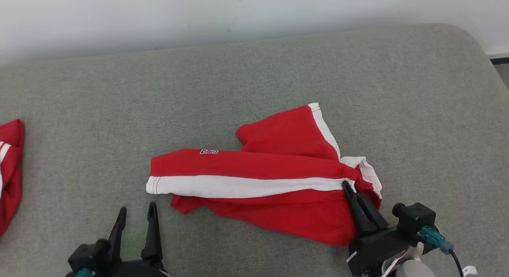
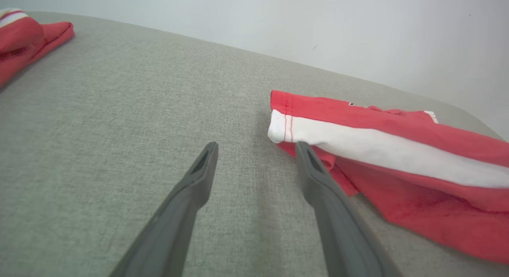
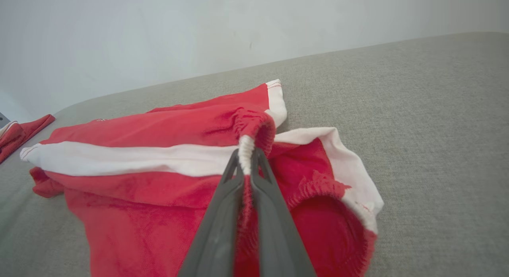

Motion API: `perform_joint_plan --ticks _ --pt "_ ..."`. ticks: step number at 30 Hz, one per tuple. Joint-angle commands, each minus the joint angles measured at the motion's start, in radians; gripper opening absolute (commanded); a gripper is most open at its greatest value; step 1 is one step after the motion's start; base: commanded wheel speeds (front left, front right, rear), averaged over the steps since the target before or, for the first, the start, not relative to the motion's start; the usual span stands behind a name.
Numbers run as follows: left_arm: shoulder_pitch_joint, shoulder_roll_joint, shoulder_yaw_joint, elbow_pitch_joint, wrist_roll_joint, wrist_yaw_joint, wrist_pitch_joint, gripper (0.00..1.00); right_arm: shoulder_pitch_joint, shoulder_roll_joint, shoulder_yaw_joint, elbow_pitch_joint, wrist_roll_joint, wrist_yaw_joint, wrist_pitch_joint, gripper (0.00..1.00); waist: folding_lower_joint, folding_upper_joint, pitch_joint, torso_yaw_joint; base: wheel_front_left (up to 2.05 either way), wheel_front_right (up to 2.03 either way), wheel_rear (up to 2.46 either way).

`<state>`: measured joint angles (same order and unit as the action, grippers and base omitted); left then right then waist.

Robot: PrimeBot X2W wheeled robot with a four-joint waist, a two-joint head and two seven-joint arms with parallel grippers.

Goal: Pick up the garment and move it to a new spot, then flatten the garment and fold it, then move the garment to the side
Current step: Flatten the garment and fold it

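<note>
The garment point(image 1: 274, 177) is a pair of red shorts with white side stripes, lying rumpled in the middle of the grey padded surface. My right gripper point(image 1: 350, 186) is shut on the garment's gathered waistband at its right end; in the right wrist view the fingers point(image 3: 222, 197) pinch a fold of red and white cloth point(image 3: 254, 127). My left gripper point(image 1: 136, 210) stands open near the front edge, just left of the garment's white-striped leg end point(image 2: 284, 125). One of its fingertips point(image 2: 303, 147) is close beside that hem, nothing between the fingers.
A second red and white piece of clothing point(image 1: 10, 165) lies at the left edge of the grey surface point(image 1: 254, 82). A pale wall point(image 1: 199, 14) runs along the back. The surface curves off at the far right corner.
</note>
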<state>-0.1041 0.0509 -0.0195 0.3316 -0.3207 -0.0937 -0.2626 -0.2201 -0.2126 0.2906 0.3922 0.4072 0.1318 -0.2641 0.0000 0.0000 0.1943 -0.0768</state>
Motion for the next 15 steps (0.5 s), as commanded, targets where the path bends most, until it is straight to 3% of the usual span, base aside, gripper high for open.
perform_joint_plan --ticks 1,5,15 --pt "-0.024 0.0 -0.002 0.004 -0.021 -0.01 -0.003 1.0 0.005 -0.002 0.004 -0.005 0.007 -0.002 0.0 0.0 0.0 0.0 0.012 -0.019 0.0 0.0 0.0" --pt "-0.07 0.0 -0.018 0.041 -0.069 -0.031 -0.003 1.0 0.0 0.006 0.015 -0.005 -0.001 -0.002 0.0 0.0 0.0 0.0 0.022 -0.03 0.0 0.0 0.0" --pt "-0.18 0.019 -0.055 0.127 -0.142 -0.036 -0.003 1.0 -0.013 0.015 0.025 0.003 -0.01 -0.002 0.0 0.0 0.0 0.0 0.039 -0.031 0.0 0.0 0.0"
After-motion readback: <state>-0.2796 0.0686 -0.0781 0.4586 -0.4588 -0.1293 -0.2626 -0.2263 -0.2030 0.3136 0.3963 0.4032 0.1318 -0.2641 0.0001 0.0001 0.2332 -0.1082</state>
